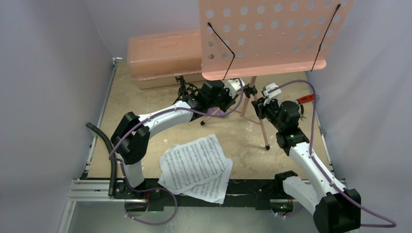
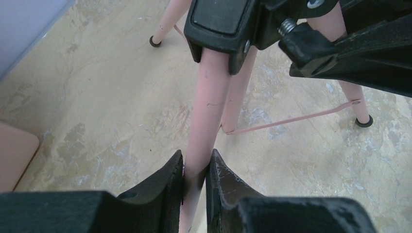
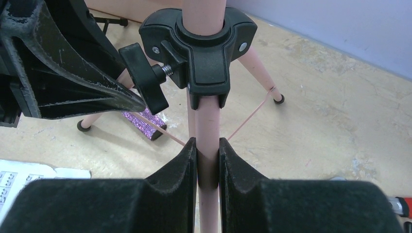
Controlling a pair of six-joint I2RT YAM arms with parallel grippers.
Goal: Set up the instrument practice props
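The pink perforated music stand [image 1: 272,36] stands upright on its tripod legs at the back middle. My left gripper [image 1: 227,103] is shut on one pink leg [image 2: 209,107], just below the black hub [image 2: 218,24]. My right gripper [image 1: 258,108] is shut on another leg [image 3: 209,121] under the same hub [image 3: 204,48]. The white sheet-music pages [image 1: 194,165] lie flat near the front edge. The purple glitter microphone [image 3: 141,121] lies on the table under the stand and also shows in the top view [image 1: 217,112]. The small black tripod mic stand [image 1: 182,85] stands behind my left wrist.
A salmon-pink lidded case [image 1: 165,53] sits at the back left, and its corner shows in the left wrist view [image 2: 14,155]. A red-handled tool [image 1: 306,99] lies at the right edge. Purple walls close in the table on three sides.
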